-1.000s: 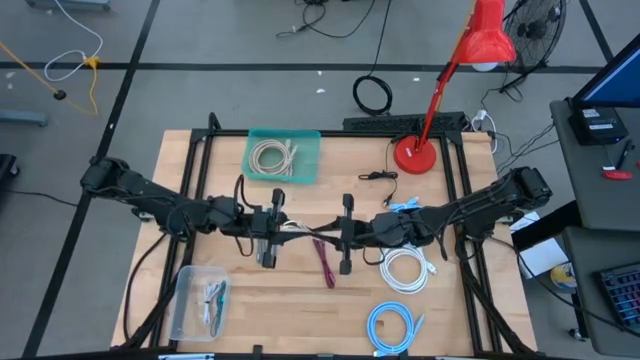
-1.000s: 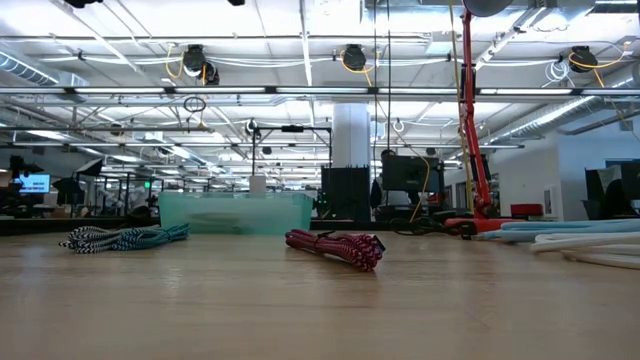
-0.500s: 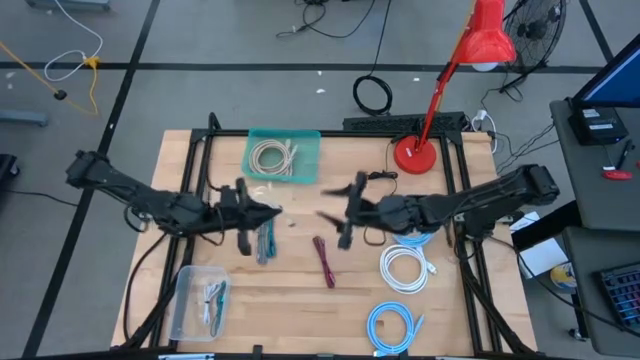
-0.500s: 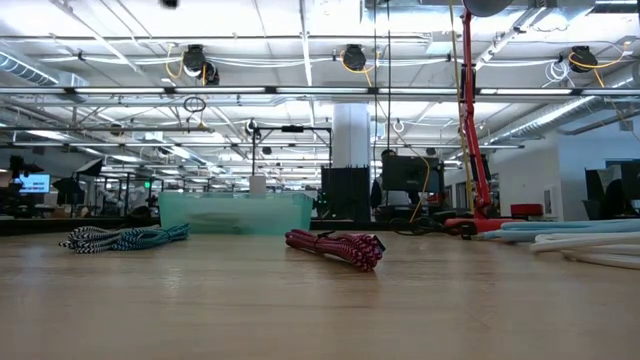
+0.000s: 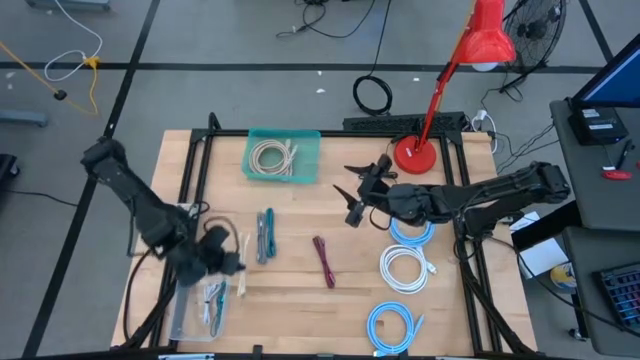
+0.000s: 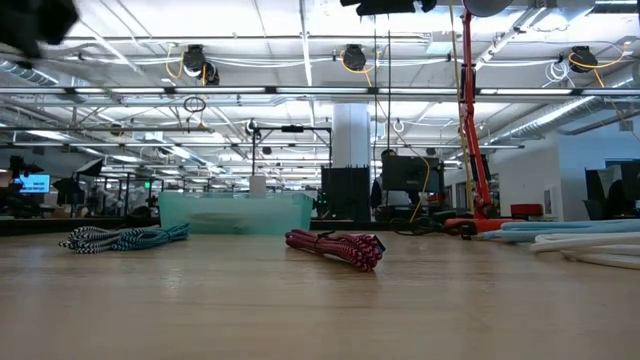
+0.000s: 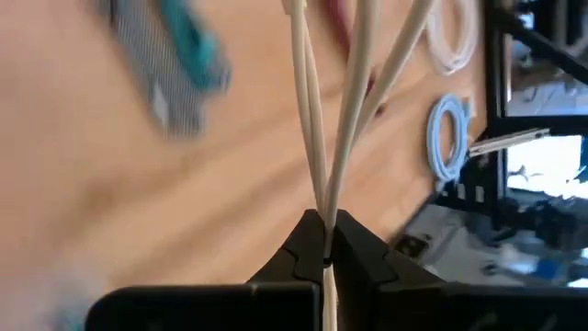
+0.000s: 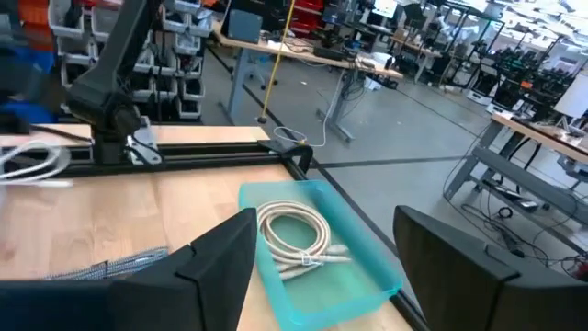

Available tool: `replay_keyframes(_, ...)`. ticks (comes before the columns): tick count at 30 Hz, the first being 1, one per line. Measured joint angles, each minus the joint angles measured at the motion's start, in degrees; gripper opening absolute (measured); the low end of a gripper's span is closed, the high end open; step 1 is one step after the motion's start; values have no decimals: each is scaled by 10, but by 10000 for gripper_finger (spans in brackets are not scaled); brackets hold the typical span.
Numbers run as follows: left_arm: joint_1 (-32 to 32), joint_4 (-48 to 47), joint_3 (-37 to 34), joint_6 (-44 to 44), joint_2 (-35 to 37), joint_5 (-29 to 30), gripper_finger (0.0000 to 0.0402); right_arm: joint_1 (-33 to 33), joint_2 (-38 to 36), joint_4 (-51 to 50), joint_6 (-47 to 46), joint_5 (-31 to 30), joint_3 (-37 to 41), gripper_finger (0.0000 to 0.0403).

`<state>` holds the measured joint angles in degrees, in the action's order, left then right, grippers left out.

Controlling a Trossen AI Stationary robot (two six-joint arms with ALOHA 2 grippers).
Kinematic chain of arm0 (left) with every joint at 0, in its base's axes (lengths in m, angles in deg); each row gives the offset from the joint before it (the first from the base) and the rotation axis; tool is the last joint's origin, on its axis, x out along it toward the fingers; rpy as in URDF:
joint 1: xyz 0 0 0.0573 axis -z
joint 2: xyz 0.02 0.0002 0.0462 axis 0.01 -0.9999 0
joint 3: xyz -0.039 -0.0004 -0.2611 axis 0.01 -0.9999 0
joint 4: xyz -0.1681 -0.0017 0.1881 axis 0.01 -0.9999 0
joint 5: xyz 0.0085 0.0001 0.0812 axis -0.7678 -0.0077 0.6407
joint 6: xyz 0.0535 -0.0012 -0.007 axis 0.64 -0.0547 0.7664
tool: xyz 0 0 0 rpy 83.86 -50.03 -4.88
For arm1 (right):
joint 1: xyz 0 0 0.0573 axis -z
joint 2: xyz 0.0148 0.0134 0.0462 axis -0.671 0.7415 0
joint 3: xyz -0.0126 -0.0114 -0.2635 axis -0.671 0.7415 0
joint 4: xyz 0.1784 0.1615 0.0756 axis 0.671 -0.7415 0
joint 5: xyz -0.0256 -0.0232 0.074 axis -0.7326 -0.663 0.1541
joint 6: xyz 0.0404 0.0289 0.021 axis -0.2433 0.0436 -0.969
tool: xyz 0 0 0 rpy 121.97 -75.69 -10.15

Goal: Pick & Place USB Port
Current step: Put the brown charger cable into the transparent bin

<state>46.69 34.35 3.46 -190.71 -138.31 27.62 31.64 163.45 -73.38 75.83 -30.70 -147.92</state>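
My left gripper (image 5: 230, 263) is shut on a white cable (image 7: 317, 138) near the table's front left, beside a clear box (image 5: 183, 300) that holds cables. My right gripper (image 5: 352, 197) stands open and raised right of the table's middle, with nothing between its fingers (image 8: 220, 267). A teal tray (image 5: 300, 170) with a coiled white cable (image 8: 299, 234) sits at the far side. A teal striped cable (image 5: 265, 235) and a red cable (image 5: 325, 260) lie flat on the table between the arms. My left gripper pinches the white cable between its two shut fingers (image 7: 299, 253). Several strands (image 7: 323, 198) run together out of the fingertips and fan apart beyond them. The cable is lifted off the table; how far it hangs does not show.
White (image 5: 404, 268) and blue (image 5: 391, 325) cable coils lie at the near right, with a paler blue one (image 5: 410, 232) under the right arm. A red desk lamp (image 5: 418, 152) stands at the far right. Bare wood shows around the red cable.
Both grippers met at the table's middle with the white cable between them. My right gripper has opened, let go and drawn back toward the far right, rising. My left gripper has carried the white cable toward the near left, to beside the clear box.
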Motion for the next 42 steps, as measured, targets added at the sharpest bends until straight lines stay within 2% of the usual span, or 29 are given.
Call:
replay_keyframes(4,86,17,13,-156,-57,16,5,0,1,11,17,1,1,243)
replay_keyframes(7,134,-15,48,-237,-106,4,5,0,0,19,26,1,1,244)
replay_keyframes(11,160,-77,127,-257,-159,-31,5,6,1,19,33,1,1,243)
replay_keyframes(15,163,-207,228,-261,-196,-42,5,12,1,29,46,2,1,240)
replay_keyframes(18,163,-337,302,-274,-225,-106,5,15,1,43,46,2,1,241)
replay_keyframes(21,163,-417,336,-277,-240,-165,5,15,1,46,46,3,1,242)
replay_keyframes(26,177,-419,316,-277,-242,-181,5,15,1,47,48,4,1,242)
replay_keyframes(34,197,-308,240,-282,-242,-186,5,14,1,45,39,5,1,242)
replay_keyframes(42,216,-267,187,-288,-242,-210,5,14,1,43,29,47,1,240)
